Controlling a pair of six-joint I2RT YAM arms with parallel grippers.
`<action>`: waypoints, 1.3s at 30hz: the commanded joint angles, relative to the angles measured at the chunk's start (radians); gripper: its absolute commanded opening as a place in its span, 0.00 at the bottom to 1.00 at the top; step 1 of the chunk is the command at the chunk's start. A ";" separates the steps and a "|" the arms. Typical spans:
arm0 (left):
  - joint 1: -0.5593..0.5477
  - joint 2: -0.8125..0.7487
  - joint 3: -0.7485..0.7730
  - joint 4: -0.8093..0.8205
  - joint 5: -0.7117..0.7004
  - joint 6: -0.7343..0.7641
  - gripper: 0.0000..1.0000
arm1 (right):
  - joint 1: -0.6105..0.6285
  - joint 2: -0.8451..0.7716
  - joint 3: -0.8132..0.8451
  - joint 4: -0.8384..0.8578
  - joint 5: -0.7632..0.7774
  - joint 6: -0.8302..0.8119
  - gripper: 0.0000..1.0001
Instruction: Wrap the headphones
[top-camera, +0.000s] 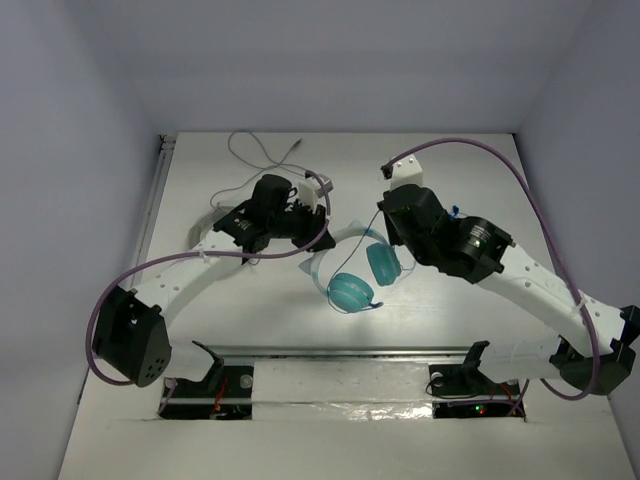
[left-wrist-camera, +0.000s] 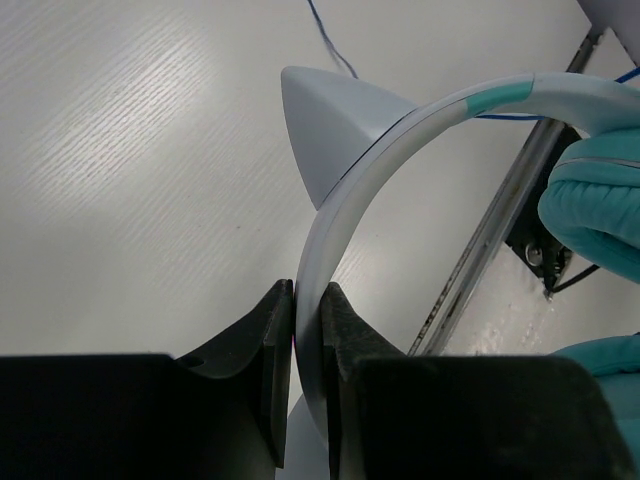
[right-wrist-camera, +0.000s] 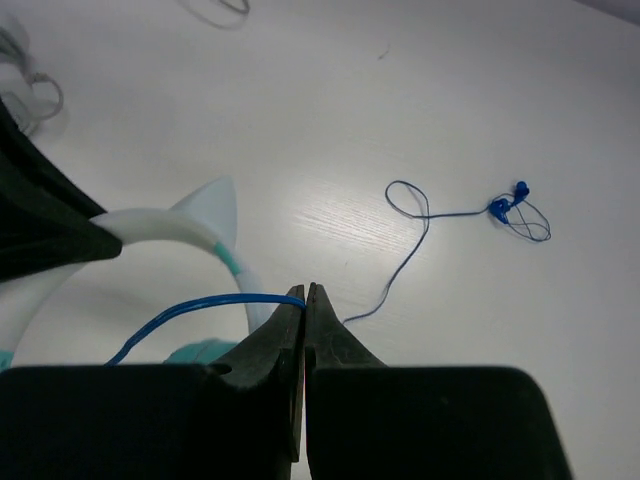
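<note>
The headphones are held up over mid-table, with two teal ear cups (top-camera: 350, 292) and a white headband (top-camera: 340, 238) that carries a pointed cat ear (left-wrist-camera: 330, 120). My left gripper (top-camera: 308, 232) is shut on the headband (left-wrist-camera: 330, 250), which runs up between its fingertips in the left wrist view (left-wrist-camera: 308, 300). One teal cup (left-wrist-camera: 595, 200) hangs at that view's right. My right gripper (top-camera: 388, 228) is shut on the thin blue cable (right-wrist-camera: 200, 308), pinched at its tips (right-wrist-camera: 306, 292). The rest of the cable trails over the table to a small blue bundle (right-wrist-camera: 515, 205).
A white coiled item with a thin white cable (top-camera: 265, 150) lies at the back of the table, behind the left arm. A metal rail (top-camera: 400, 352) runs along the near edge. Grey walls close in the table on three sides.
</note>
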 joint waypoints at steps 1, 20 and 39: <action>0.004 -0.030 0.035 0.070 0.128 -0.021 0.00 | -0.029 -0.045 -0.045 0.126 0.071 -0.008 0.00; 0.105 -0.139 0.087 0.222 0.184 -0.172 0.00 | -0.159 -0.194 -0.359 0.600 -0.193 0.066 0.01; 0.156 -0.128 0.300 0.176 0.082 -0.244 0.00 | -0.334 -0.185 -0.801 1.370 -0.685 0.124 0.40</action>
